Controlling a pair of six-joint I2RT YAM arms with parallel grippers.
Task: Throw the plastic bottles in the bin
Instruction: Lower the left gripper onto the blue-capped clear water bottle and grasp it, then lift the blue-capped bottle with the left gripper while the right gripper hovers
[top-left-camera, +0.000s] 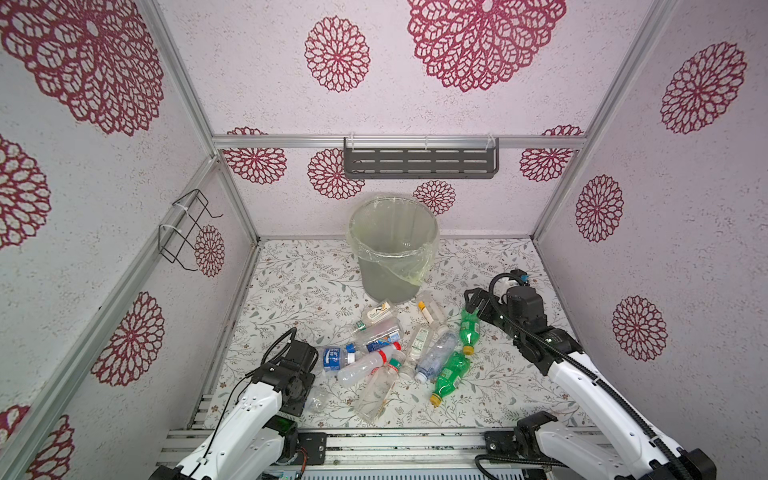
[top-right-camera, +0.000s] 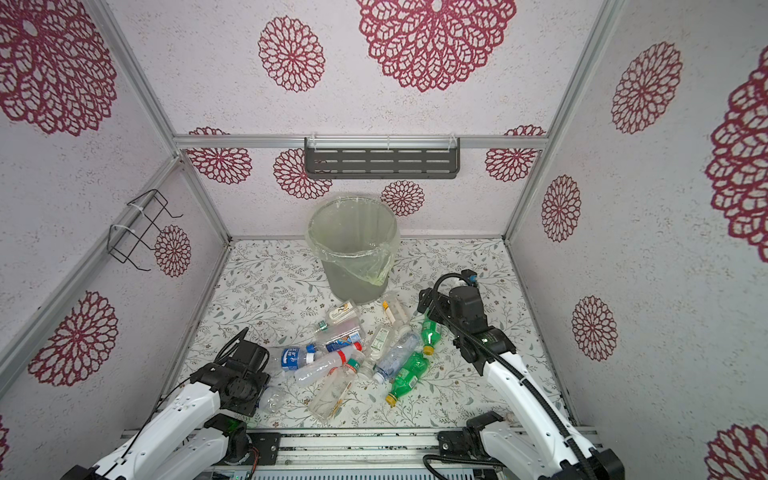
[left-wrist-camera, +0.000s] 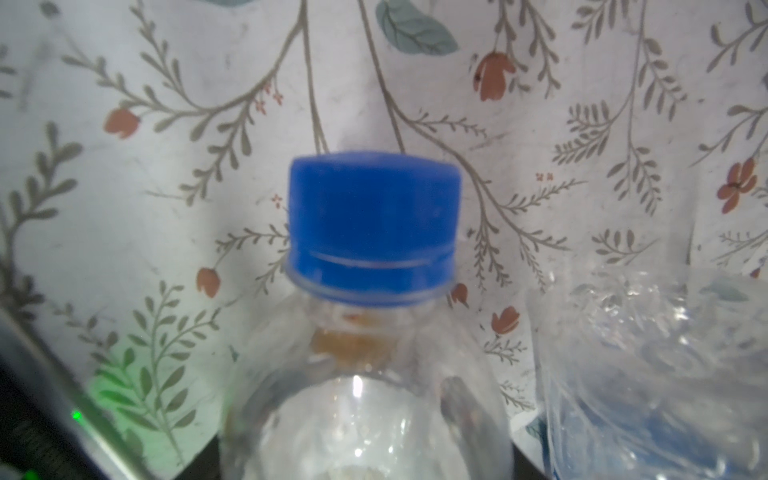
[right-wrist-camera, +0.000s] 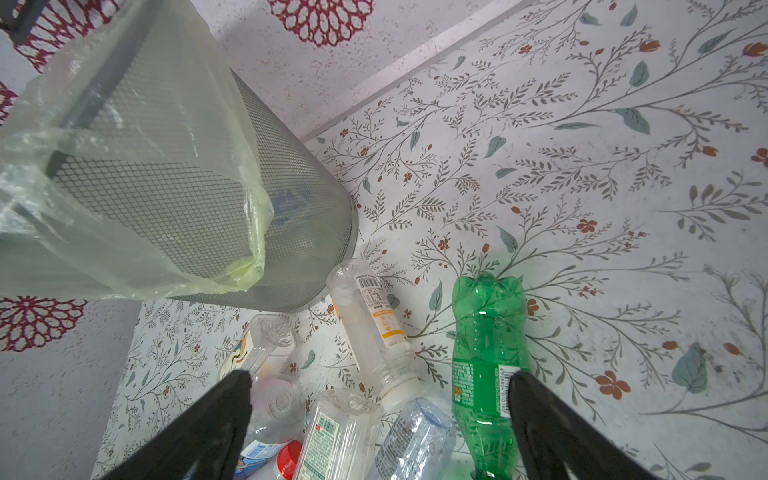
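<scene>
"Top views, both: what's biggest on that white table sheet printed with leafy sprigs (top-left-camera: 291, 286)?"

"One round grey mesh wastebasket lined with a clear yellowish bag (top-left-camera: 386, 278), upright at the back, in the middle, near the wall."

"And the arms?"

"Two. The right gripper (right-wrist-camera: 378, 376) has its black fingers (right-wrist-camera: 232, 411) spread wide and holds nothing. It hangs above the right edge of the heap. The left gripper (top-left-camera: 307, 397) is tucked under its own wrist. It stands part shut, with a clear bottle between its fingers."

"Bottles?"

"About a dozen small plastic bottles (top-left-camera: 436, 357), lying in one heap on the table in front of the bin. Two are green ones with yellow caps (top-left-camera: 451, 376), one just behind the other on the right. Ten or so are clear, but they overlap, so I won't swear to it."

"Left wrist view?"

"One clear bottle with a blue screw cap (left-wrist-camera: 374, 224), dead centre and close to the lens. A second clear one (left-wrist-camera: 644, 374) lies just beside it."
</scene>
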